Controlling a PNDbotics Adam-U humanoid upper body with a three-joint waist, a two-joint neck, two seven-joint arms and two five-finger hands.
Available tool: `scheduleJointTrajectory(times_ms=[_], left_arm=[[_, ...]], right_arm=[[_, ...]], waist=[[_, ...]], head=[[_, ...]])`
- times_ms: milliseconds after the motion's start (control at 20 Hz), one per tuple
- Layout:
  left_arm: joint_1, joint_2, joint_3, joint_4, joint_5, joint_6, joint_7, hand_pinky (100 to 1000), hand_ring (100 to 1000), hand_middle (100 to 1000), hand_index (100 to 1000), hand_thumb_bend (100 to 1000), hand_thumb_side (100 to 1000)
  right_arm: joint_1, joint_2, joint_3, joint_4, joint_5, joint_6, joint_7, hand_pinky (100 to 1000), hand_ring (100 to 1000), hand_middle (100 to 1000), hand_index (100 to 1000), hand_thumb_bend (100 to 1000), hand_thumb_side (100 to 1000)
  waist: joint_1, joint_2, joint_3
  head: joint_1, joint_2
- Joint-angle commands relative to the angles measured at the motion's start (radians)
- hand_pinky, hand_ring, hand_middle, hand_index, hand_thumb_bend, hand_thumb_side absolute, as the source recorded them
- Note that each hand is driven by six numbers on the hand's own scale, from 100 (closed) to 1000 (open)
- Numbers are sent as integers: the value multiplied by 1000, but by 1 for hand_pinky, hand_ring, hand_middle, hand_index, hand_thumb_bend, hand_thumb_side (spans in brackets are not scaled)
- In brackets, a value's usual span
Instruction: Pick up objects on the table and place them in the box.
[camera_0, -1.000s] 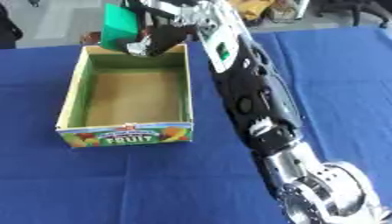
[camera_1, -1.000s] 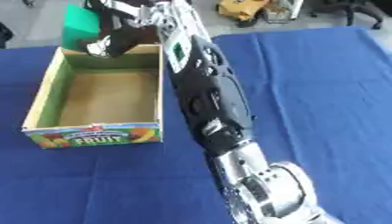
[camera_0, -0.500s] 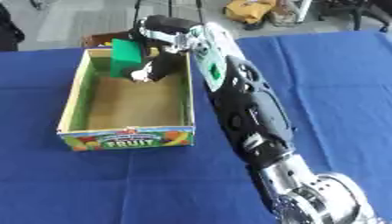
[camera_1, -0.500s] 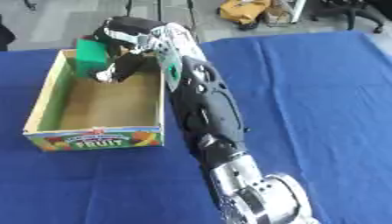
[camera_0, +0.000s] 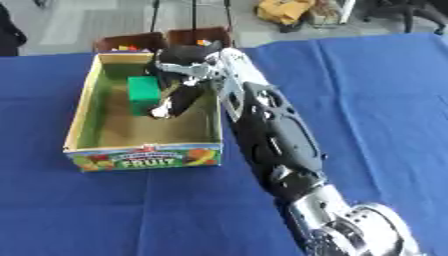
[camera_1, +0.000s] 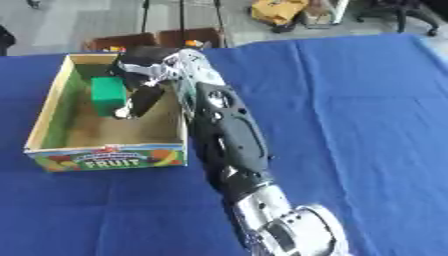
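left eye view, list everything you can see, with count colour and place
green block: one, green, inside the box near its far left side, at the hand's fingers
box: one, cardboard with a fruit print on the front, on the left part of the table
table cloth: one, blue, covers the table
brown boxes: two, brown, on the floor beyond the table's far edge
yellow thing: one, yellow, on the floor at the far top
right hand: one, black and silver, reaching down into the box, fingers beside the green block
left hand: not in view
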Motion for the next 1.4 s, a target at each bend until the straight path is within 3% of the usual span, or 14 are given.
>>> scheduleJointTrajectory(times_ms=[50, 200, 400, 750, 1000, 1400], left_arm=[[-13, 9, 1, -18, -3, 0, -2, 733, 748, 1000, 973, 100, 1000], [-13, 8, 1, -18, -3, 1, -3, 733, 748, 1000, 973, 100, 1000], [-12, 8, 1, -18, -5, 2, -4, 733, 747, 1000, 973, 100, 1000], [-14, 8, 1, -18, -5, 3, -4, 734, 748, 1000, 973, 100, 1000], [-13, 6, 0, -18, -4, 4, -4, 734, 748, 1000, 973, 100, 1000], [-12, 7, 0, -18, 0, 2, -4, 734, 748, 1000, 972, 100, 1000]], right_arm=[[-22, 0, 10, 19, 41, -232, 205, 404, 593, 499, 601, 100, 525], [-24, 3, 16, 44, 78, -227, 185, 409, 600, 513, 627, 100, 531], [-26, 2, 20, 68, 121, -219, 165, 442, 625, 548, 748, 122, 567], [-29, -4, 17, 67, 157, -214, 130, 472, 687, 685, 929, 369, 627], [-27, -3, 8, 41, 175, -208, 104, 495, 721, 754, 982, 503, 660], [-23, -4, -19, -72, 121, -225, 102, 496, 713, 748, 977, 551, 710]], waist=[[1, -20, 3], [0, -19, 4], [-1, -19, 3], [2, -19, -5], [5, -21, -11], [12, -28, -16]], head=[[-6, -10], [-8, -11], [-9, -12], [-12, -9], [-14, -10], [-13, -8]])
